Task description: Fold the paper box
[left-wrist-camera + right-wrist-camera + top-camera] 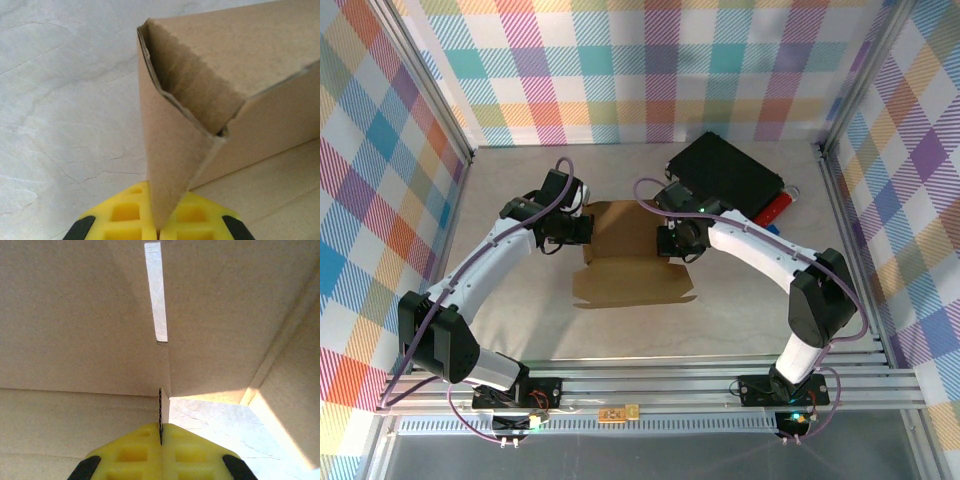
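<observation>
Cardboard of the paper box [628, 268] lies between the two sets of fingers in the top view, its front panel spread flat on the surface [520, 300] toward the arm bases.

The left fingers [125, 215] are closed on a raised side flap. Its tapering lower end is pinched between the yellow pads, and the panel climbs straight ahead of them. Just to their right a standing wall meets that flap at a creased corner, with the box floor low on that side. To their left runs bare pale surface (faintly veined).

The right fingers [195, 457] are closed on a thin corrugated edge, seen end-on between the pads. Ahead of and above them a box panel rises, cut by a narrow slot directly over the pinch. To their right a lit gap shows the surface under an angled wall.

Beyond the right fingers a black case [725, 168] lies near, with a red object [777, 208] beside it. Outward from the left fingers, bare surface runs to the frame rail [455, 215].
</observation>
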Controlling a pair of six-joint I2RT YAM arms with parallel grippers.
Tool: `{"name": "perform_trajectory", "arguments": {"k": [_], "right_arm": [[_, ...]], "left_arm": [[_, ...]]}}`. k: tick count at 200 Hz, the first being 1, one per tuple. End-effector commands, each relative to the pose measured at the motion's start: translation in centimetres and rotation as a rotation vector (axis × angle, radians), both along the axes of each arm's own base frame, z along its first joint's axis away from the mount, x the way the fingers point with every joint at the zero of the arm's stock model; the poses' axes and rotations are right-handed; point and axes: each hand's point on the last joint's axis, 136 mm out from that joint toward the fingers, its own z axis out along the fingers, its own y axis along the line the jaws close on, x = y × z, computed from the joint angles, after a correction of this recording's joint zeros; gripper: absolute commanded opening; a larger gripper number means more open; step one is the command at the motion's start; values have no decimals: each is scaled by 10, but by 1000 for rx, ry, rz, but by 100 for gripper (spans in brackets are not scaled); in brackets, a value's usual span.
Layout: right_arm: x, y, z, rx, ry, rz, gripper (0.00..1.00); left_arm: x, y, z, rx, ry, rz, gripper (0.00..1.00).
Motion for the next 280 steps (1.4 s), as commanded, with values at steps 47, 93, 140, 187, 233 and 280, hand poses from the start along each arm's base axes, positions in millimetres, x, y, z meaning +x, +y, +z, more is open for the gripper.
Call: {"name": "perform_trajectory", "arguments": {"k": [47,93,140,187,233,280], "right_arm": [[6,4,81,197,-123,91,29],[18,-41,182,608,-229,49,60],[66,-131,173,865,-220,-200,58],[73,-141,105,1102,-53,-78,52],[48,-120,116,1180,-59,114,52],[32,-106,127,1187,-56,187,53]], "left_arm": [[1,-11,20,-79,-35,-26,0],[0,-15,26,-123,-42,-40,0],[1,-28,37,-233,-25,-65,0],[0,-49,47,-357,39,-123,0],[3,-54,44,-367,71,-143,0],[6,-56,43,-367,85,-155,0]]}}
